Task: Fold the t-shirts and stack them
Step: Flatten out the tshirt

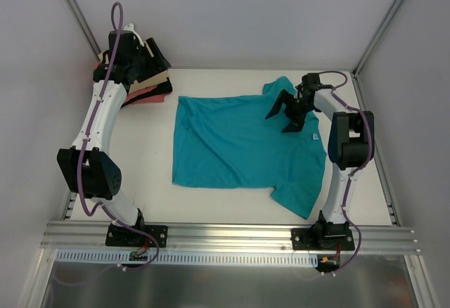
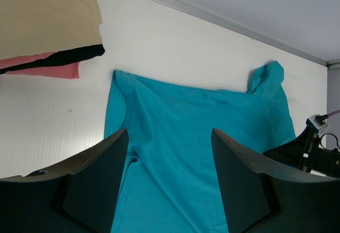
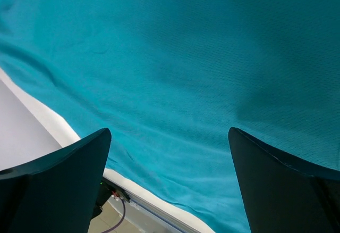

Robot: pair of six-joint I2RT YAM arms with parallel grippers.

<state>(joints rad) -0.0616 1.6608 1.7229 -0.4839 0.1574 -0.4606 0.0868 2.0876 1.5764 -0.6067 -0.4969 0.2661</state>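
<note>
The teal t-shirt (image 1: 239,143) lies spread out on the white table with its sleeves out. Its small white neck label (image 1: 314,137) is at the right edge. My right gripper (image 1: 285,114) hovers open just above its far right part; the right wrist view shows teal cloth (image 3: 186,57) under the gripper (image 3: 169,132), nothing between the fingers. My left gripper (image 1: 158,55) is raised at the far left, open and empty. In its wrist view that gripper (image 2: 169,133) looks down on the teal shirt (image 2: 196,137). A folded tan-beige t-shirt (image 2: 42,15) lies on a coral-pink one (image 2: 53,71) at the far left corner.
A dark layer (image 2: 79,56) shows between the tan and pink shirts. An aluminium rail (image 1: 225,234) carrying both arm bases runs along the near edge. White walls with metal corner posts (image 1: 383,27) close in the table at the back and sides.
</note>
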